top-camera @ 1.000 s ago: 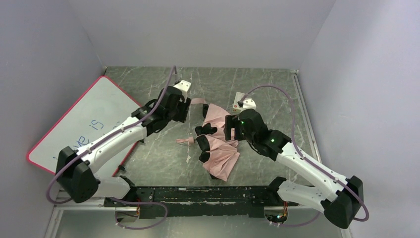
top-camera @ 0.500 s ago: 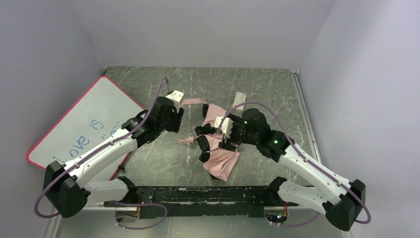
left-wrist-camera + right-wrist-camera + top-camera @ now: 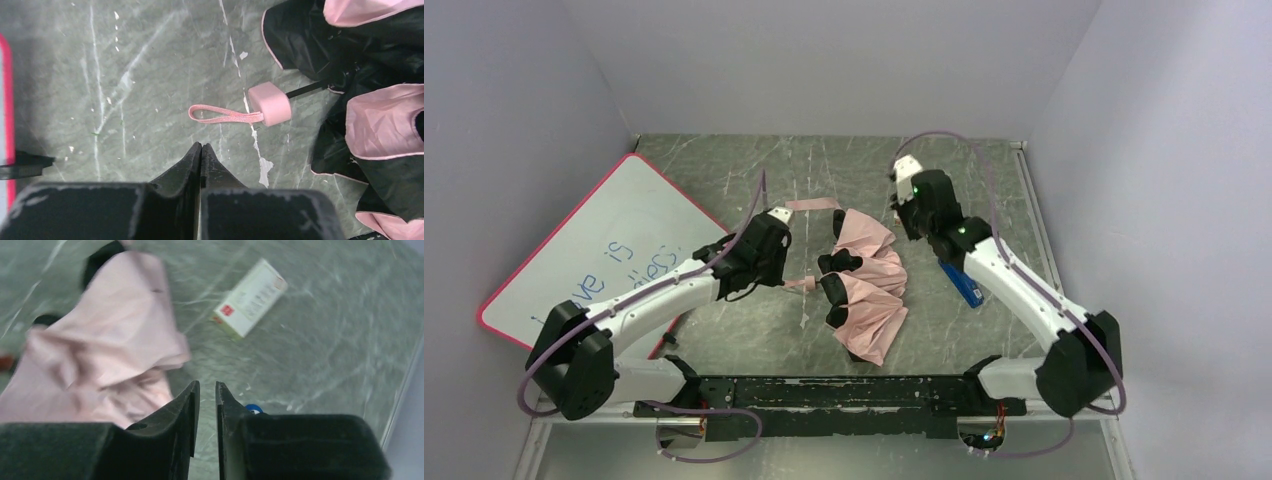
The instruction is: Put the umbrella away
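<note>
Overhead view: the umbrella lies partly collapsed at the centre of the frame on the green marbled counter, between the two arms. Its pale pink outer fabric is crumpled in folds, with black inner fabric showing along the left edge. A pink-framed whiteboard with blue writing leans at the left of the frame. A blue object lies on the counter beside the right forearm.

Left wrist view: this view clearly shows the stubby pink handle and its looped pink strap, both flat on the counter at centre frame. A thin dark shaft runs from the handle into the black fabric at the right. The left pincer is closed, fingertips pressed together, just below the strap and apart from it.

Right wrist view (blurred): the right pincer hangs above the counter with its fingers a narrow slit apart, gripping nothing. Pink fabric fills the left of the frame. A small white box with a red mark lies at upper centre; the overhead view does not show it.
</note>
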`<action>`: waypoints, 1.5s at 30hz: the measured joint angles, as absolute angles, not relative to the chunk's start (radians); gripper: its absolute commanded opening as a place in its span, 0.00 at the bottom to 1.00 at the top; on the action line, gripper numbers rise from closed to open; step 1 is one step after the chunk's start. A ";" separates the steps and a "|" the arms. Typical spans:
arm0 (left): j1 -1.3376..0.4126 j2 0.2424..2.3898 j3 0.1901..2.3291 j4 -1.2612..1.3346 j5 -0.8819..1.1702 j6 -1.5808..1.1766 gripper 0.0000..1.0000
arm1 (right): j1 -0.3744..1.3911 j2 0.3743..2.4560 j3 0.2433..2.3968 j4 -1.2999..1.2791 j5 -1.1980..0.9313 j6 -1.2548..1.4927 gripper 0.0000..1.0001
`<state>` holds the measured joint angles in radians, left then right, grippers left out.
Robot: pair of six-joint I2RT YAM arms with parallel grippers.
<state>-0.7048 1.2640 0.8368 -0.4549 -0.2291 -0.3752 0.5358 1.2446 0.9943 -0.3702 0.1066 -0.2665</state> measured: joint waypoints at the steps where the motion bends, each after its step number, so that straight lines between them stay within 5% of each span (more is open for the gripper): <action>1: -0.705 1.275 0.833 -0.453 -0.222 -0.384 0.05 | 0.513 1.281 1.030 -0.381 0.154 -0.199 0.17; 6: -0.705 1.325 0.794 -0.425 -0.184 -0.435 0.05 | 0.449 1.365 1.038 -0.467 0.253 0.088 0.00; 17: -0.719 1.481 0.788 -0.360 -0.168 -0.487 0.05 | 0.410 1.456 0.859 -0.517 0.279 0.394 0.00; 30: -0.782 1.633 0.867 -0.291 -0.190 -0.498 0.05 | 0.385 1.642 0.886 -0.342 0.036 0.352 0.00; 45: -0.863 1.742 1.000 -0.324 -0.263 -0.474 0.05 | 0.486 1.626 0.855 -0.299 -0.126 0.396 0.03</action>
<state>-0.8635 1.7420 1.0000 -0.3244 -0.2626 -0.4736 0.4862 1.6264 0.8547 -0.2985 -0.1265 0.3958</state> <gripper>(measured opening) 0.050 0.007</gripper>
